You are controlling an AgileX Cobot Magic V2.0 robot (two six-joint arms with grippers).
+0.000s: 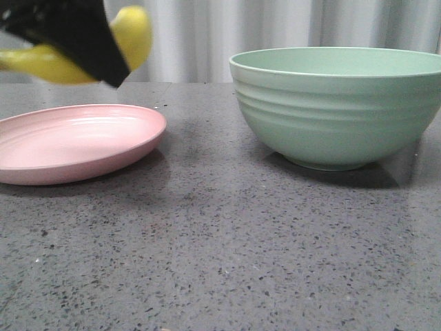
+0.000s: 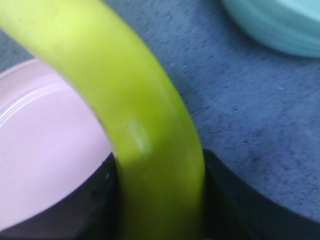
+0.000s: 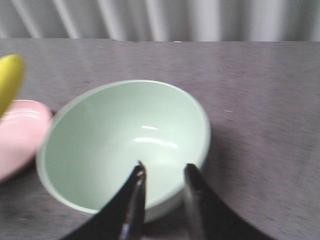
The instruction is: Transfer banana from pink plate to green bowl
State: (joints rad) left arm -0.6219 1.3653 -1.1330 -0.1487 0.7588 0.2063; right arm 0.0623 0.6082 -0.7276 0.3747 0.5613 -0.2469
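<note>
Viewing the front camera, I see the dark speckled table [image 1: 220, 248] carrying two vessels well apart. The green bowl [image 1: 337, 103] stands upright on the right side, and my right wrist camera shows its interior holding nothing. The pink plate [image 1: 76, 141] lies flat on the left side, its surface bare. The banana [image 1: 131, 34] is off the plate, suspended in the air above the plate's far edge, well short of the bowl. My left gripper [image 1: 76, 31] clamps the banana across its middle, with both yellow ends protruding past the black fingers. My right gripper [image 3: 162, 187] hangs above the bowl's near rim, fingers [image 3: 134, 200] narrowly parted and gripping nothing.
</note>
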